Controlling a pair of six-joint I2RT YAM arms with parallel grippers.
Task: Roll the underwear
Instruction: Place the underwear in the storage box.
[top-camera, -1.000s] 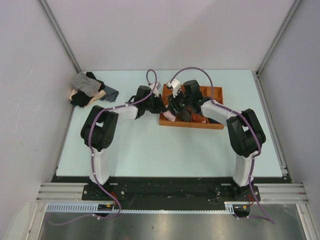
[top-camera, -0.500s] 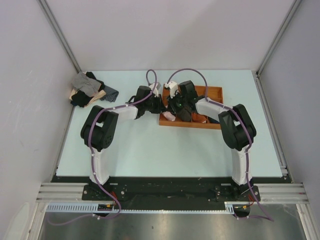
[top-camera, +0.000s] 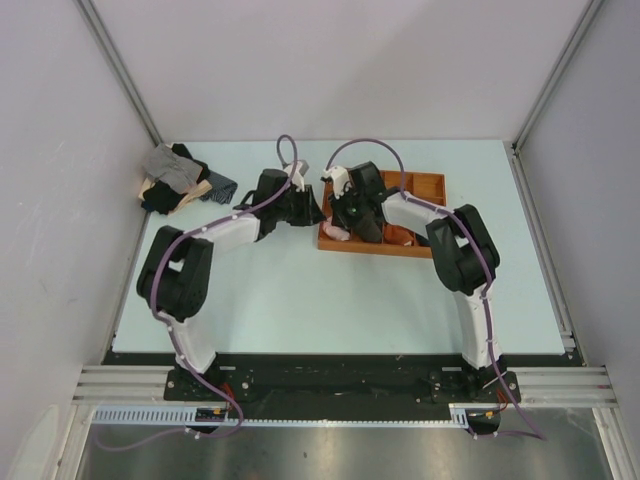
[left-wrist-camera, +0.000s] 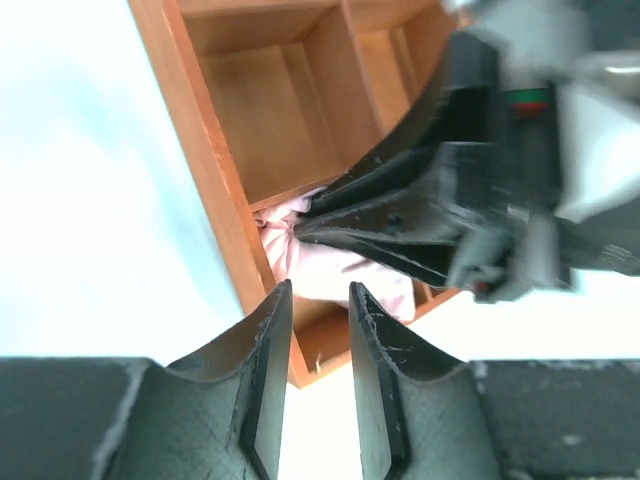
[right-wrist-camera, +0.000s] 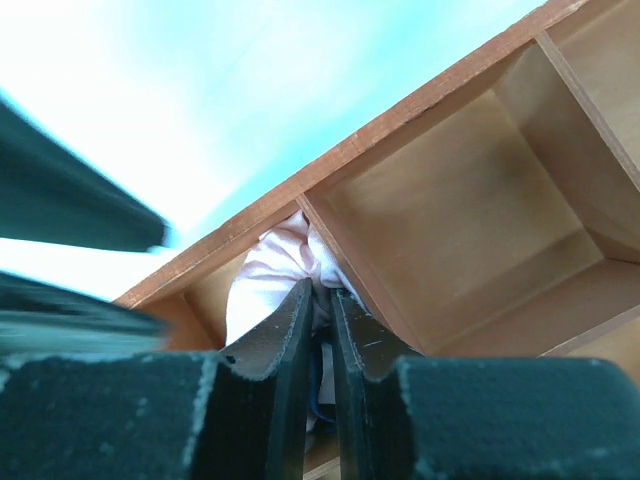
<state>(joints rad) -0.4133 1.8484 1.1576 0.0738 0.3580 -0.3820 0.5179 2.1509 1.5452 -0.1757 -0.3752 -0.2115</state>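
While the right tool (right-wrist-camera: 320, 288) pinches a fold of the pink underwear (right-wrist-camera: 265, 265), its jaws drawn almost together on the cloth, the garment sits bunched in an end compartment of the wooden tray (right-wrist-camera: 430, 105), directly under and ahead of the fingertips. The left tool (left-wrist-camera: 317, 292) hangs just outside the tray's wall, jaws a little apart and holding nothing, with the underwear just beyond its tips on the other side of that wall. Its wrist camera shows the right tool's dark fingers biting the bundle's puckered end. The right wrist camera catches a sliver of dark blue between its own fingers, and the left tool only as a dark blur to one side. From overhead, the two tools nearly meet at the tray's end, and the right arm covers much of the tray, so only a small patch of pink shows. Well beyond the left tool, a pile of grey, black and tan garments (top-camera: 175, 180) lies at a corner of the pale desk (top-camera: 300, 300).
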